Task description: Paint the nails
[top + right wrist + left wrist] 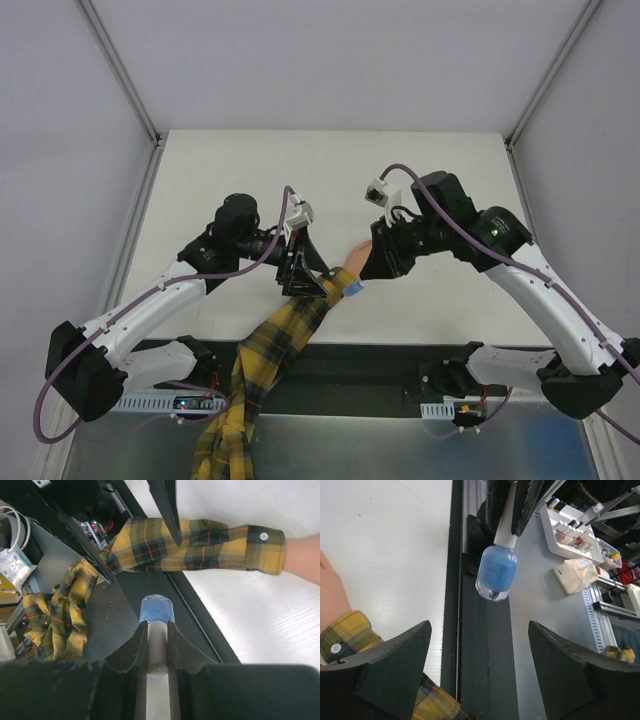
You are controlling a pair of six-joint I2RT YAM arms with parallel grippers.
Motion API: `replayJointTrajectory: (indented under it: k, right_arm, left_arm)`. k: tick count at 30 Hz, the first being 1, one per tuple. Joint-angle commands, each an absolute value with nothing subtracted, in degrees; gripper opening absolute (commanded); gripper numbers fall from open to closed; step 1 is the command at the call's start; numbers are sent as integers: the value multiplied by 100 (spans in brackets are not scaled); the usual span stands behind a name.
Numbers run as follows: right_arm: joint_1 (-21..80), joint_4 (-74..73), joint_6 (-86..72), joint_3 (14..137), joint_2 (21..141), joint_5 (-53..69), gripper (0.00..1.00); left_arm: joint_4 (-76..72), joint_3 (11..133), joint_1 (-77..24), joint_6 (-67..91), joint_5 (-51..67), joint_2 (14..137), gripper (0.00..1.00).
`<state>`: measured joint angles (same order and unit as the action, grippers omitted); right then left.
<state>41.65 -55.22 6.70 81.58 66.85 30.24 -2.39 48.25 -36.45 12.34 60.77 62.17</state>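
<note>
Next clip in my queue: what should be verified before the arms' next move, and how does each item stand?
1. Right gripper shut on the white cap: ok.
2. Cap seated on the polish bottle: ok.
3. Left gripper around the bottle: not ok; jaws open, bottle beyond them.
4. Nails in view: not ok; hand mostly hidden under the right gripper.
5. Which nails are painted: cannot tell.

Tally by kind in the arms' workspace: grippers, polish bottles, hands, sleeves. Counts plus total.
grippers: 2 (left gripper open, right gripper shut on the bottle's white cap)
polish bottle, blue: 1
hand, peach: 1
plaid sleeve, yellow: 1
total: 5
</note>
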Motion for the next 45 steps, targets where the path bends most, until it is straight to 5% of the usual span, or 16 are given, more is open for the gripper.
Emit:
replayJointTrajectory:
  k: [1,13,22,33,37,38,39,40,42,45]
  right_arm:
    - [4341,-5335,326,8656,6969,3296,1]
    - [4588,-5045,-193,9017,7497,3226,1]
    - [4711,-4887,-334,9176,7717,3155,1]
    - [4737,-4816,-352,9202,7734,3076,1]
    - [4746,-4825,-439,9194,7708,2771,2]
    - [4746,-4834,-613,9132,7682,2560,8]
    - [4737,-4817,-702,9080,7595,2366,31]
    - [4746,-4738,-825,9027,7533,2016,42]
    - [4772,-4388,-1334,8571,7323,1733,57]
    - [4869,-3500,-2053,7860,6848,1188,67]
  left_arm:
    - [-1125,4781,-3805,1424,6758,6275,79]
    - [-1380,4676,-3981,1555,6785,6346,81]
    - [-1468,4676,-4017,1635,6759,6381,62]
    - [-1029,4790,-4017,1328,6513,6258,31]
    - [-783,4816,-4017,1160,6162,6153,0]
    - [-739,4799,-4017,1125,6039,6074,0]
    - [-712,4781,-4017,1073,5864,6038,0]
    - [-677,4781,-4017,1055,5732,5995,0]
    - [-650,4720,-4017,1046,5451,5854,0]
    - [-598,4676,-4017,1011,4871,5687,0]
